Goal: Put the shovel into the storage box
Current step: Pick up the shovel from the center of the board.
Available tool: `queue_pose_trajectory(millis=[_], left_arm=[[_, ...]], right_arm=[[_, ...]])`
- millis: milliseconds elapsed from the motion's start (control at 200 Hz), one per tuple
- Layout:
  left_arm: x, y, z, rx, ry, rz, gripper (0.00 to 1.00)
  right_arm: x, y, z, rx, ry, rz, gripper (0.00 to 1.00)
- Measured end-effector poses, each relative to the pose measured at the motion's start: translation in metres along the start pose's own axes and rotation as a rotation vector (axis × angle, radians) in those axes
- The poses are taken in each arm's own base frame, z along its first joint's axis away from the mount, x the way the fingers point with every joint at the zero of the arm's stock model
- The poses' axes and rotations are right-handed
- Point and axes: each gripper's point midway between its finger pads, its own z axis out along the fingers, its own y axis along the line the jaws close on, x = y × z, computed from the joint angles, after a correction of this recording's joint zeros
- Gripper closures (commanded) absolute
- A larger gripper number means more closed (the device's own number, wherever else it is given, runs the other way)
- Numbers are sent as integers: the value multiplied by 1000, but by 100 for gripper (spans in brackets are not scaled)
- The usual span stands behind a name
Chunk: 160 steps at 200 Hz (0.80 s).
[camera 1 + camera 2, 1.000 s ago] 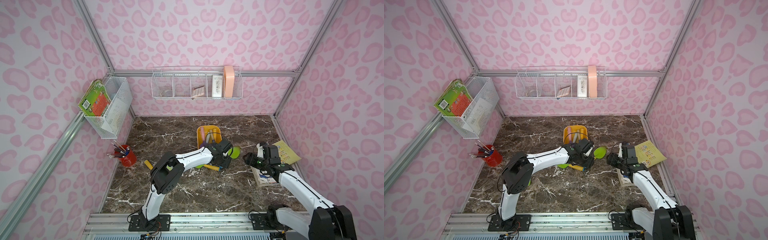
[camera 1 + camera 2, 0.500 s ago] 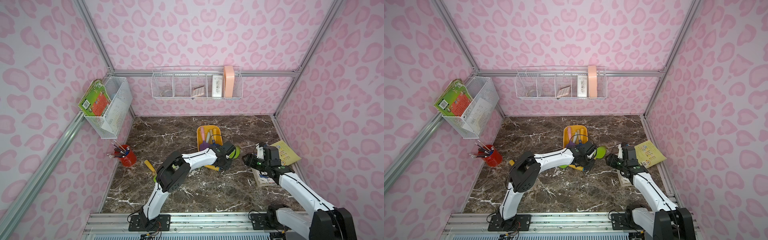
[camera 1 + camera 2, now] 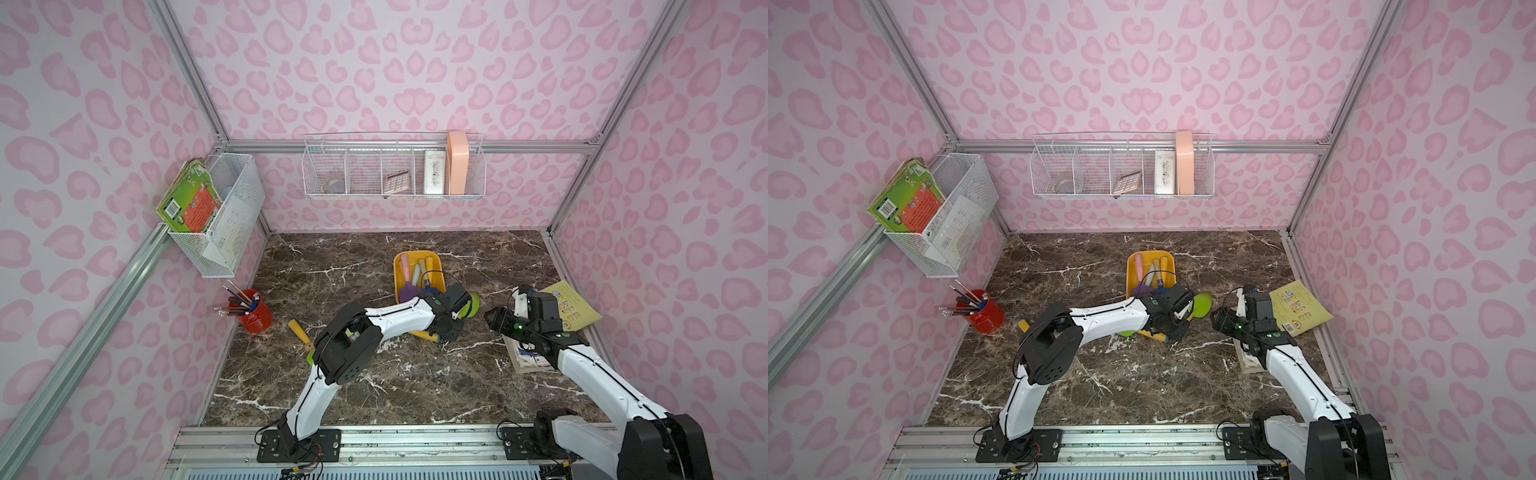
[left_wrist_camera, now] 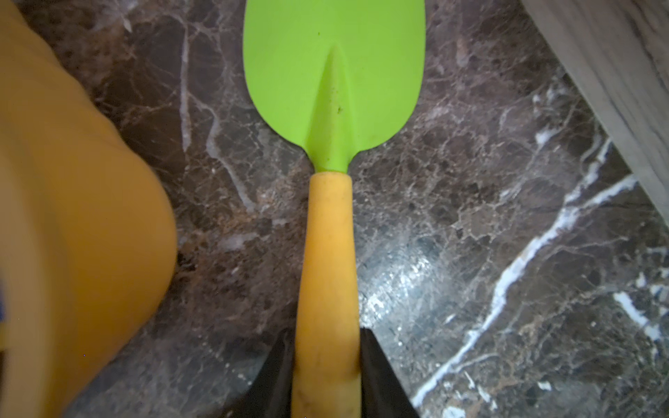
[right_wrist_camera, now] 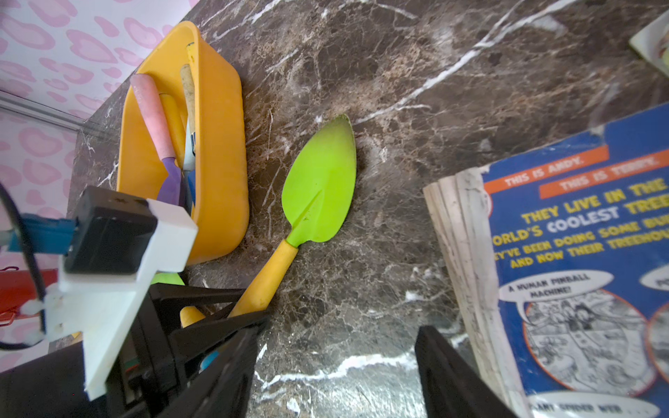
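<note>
A green shovel (image 5: 318, 188) with a yellow handle lies flat on a dark marble table (image 5: 398, 72), just beside an orange-yellow storage box (image 5: 221, 144). The black jaws of the left gripper (image 5: 249, 307) flank its handle. A book (image 5: 579, 271) lies nearby.

White links (image 3: 399, 318), black joints (image 3: 345, 353), thin black cables (image 5: 25, 239) and a black left tool (image 4: 326, 349) make up the robot.

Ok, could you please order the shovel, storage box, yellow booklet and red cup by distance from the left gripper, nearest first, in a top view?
1. shovel: handle between jaws of the left gripper.
2. storage box: right beside it.
3. yellow booklet: to the right.
4. red cup: far left.
</note>
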Motion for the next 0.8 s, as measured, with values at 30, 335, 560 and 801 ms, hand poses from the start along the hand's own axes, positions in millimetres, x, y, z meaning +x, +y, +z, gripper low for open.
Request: queue_pose_trajectory(millis=[30, 335, 560, 801], left_arm=[[-1, 0, -1, -2, -2, 3, 81], [-21, -6, -49, 15, -70, 71, 87], [-2, 1, -91, 13, -61, 132, 86], [36, 17, -138, -1, -25, 183, 87]], right_arm=[[0, 0, 0, -1, -1, 0, 28], [-15, 16, -8, -60, -51, -81, 26], [-22, 59, -21, -171, -121, -244, 25], [4, 135, -38, -329, -201, -576, 27]])
